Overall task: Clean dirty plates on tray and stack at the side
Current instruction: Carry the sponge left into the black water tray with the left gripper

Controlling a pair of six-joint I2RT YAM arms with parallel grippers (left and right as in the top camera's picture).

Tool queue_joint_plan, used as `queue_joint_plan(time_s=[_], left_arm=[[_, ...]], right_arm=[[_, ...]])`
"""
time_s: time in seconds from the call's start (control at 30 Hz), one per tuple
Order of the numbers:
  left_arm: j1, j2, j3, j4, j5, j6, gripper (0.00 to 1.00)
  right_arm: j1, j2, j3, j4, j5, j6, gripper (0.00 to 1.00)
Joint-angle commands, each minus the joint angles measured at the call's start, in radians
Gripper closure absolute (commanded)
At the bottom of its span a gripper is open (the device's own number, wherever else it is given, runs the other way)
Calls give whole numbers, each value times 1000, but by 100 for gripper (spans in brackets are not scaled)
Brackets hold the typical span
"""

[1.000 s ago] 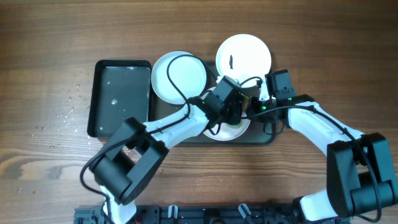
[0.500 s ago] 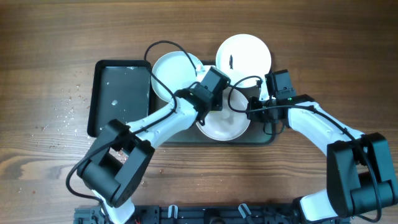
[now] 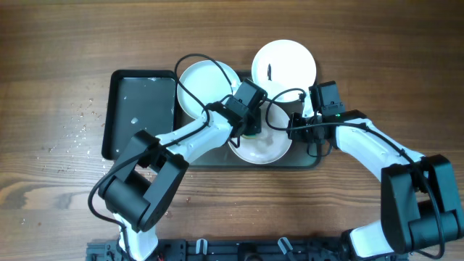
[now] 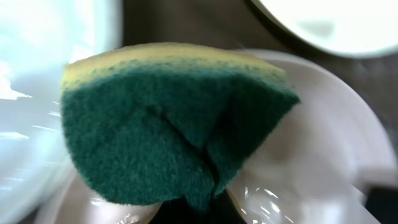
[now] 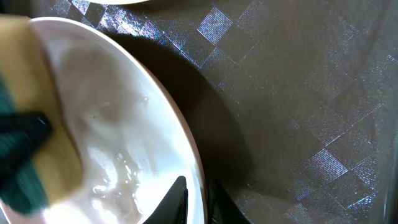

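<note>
Nearest to me, the near plate (image 3: 264,148) lies on the grey-green tray (image 3: 308,158), and both of my tools are on it. My right gripper (image 3: 293,131) comes in from the right and is pinched shut on that plate's right rim; in my right wrist view, one finger (image 5: 176,196) lies inside the plate (image 5: 118,124) and the other sits just outside it against the tray's chequered surface (image 5: 298,112). My left gripper (image 3: 250,125) is clamped tight on a sponge (image 3: 251,131) over the left part of the same plate. In my left wrist view the sponge (image 4: 168,130) fills most of the frame, its dark green scouring side towards the camera and a yellow band along its top edge, with the white plate (image 4: 323,143) behind it. The plate's inside looks wet and glossy, and the sponge (image 5: 25,155) touches it at the left. Farther off, the far-left plate (image 3: 206,87) sits at the tray's far left corner, just beside a smaller black tray (image 3: 141,112) speckled with drops. The far-right plate (image 3: 284,64) lies farthest out and has a small dark smear (image 3: 268,71) left of its middle. Water spots dot the wooden table (image 3: 65,130) to the left.
</note>
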Motion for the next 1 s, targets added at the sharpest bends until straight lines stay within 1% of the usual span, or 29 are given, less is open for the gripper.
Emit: queue_joint_plan(time_s=[0.0,0.13,0.27,0.3,0.4,0.57,0.7,0.8,0.83,0.97], left_arm=[[-13,23,5,29,310,9,96],[-12,16,7,88,420,13,96],[-4,0,35,80,426,13,96],[3,-15,39,81,424,13,96],[32,-77,41,77,367,13,96],[110,-185,41,-3,172,13,96],[207,-257,40,-105,56,28,96],[289,-292,40,-167,45,68,96],[373,-310,40,-224,35,69,96],[523,-313,40,-318,35,69,96]], right_arm=[[7,-16,21,2,-35,-11,87],[7,-16,21,2,-35,-11,87],[7,-16,21,2,-35,-11,86],[7,-16,21,2,-35,-10,84],[7,-16,21,2,-35,-10,76],[7,-16,21,2,-35,-10,65],[7,-16,21,2,-35,-10,64],[7,-16,21,2,-34,-11,64],[7,-16,21,2,-34,-11,64],[7,-16,20,-6,-32,-29,64]])
